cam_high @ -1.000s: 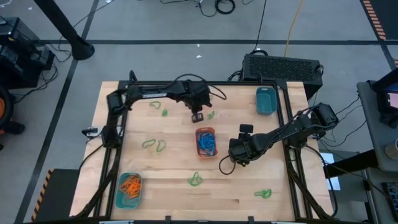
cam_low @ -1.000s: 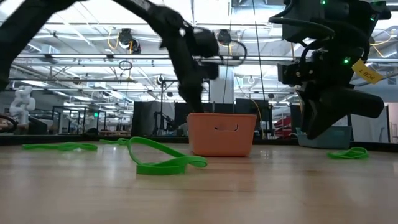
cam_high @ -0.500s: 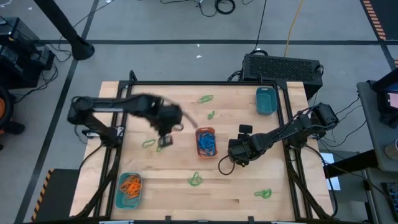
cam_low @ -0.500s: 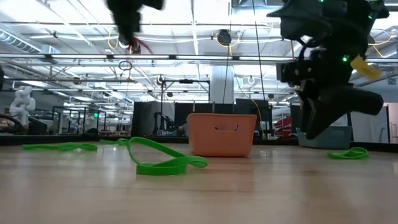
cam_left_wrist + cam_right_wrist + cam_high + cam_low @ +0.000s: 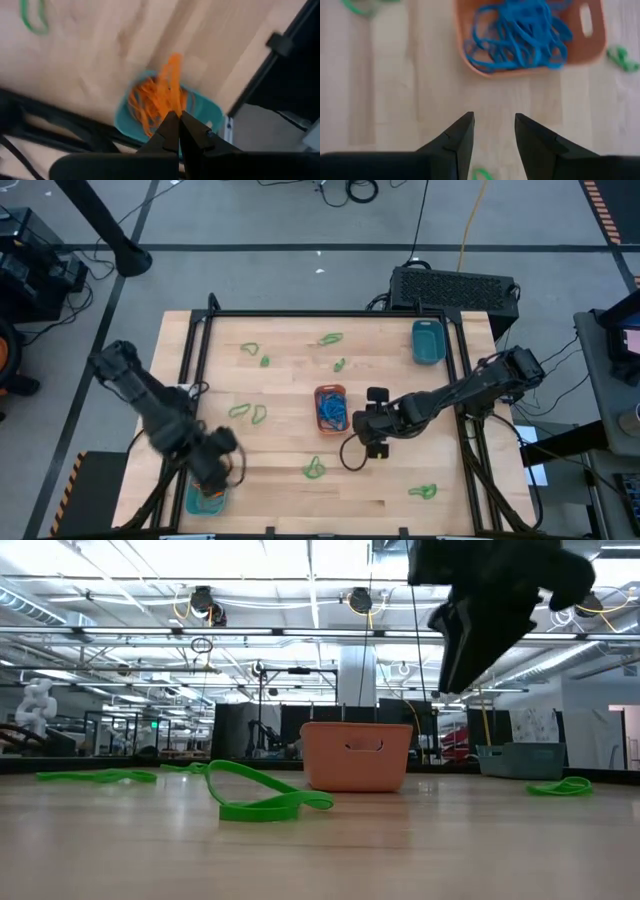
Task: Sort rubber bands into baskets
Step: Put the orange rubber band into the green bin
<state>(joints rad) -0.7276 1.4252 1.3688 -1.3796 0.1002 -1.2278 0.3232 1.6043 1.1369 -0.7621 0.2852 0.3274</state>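
The left tool [image 5: 178, 122] hangs directly over the teal basket [image 5: 205, 492] at the desk's [image 5: 280, 490] near left corner, its tips pinching an orange band [image 5: 172, 82] that dangles toward the orange pile inside; releasing is likely what remains. Farther in, the right tool [image 5: 492, 125], fingers spread and empty, hovers just beside the orange basket [image 5: 331, 408] of blue bands [image 5: 525, 32]. Green bands [image 5: 250, 413] lie scattered; another teal basket [image 5: 427, 340] sits at the far right.

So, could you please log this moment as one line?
left end effector: shut on orange rubber band, above teal basket | right end effector: open, empty, beside orange basket
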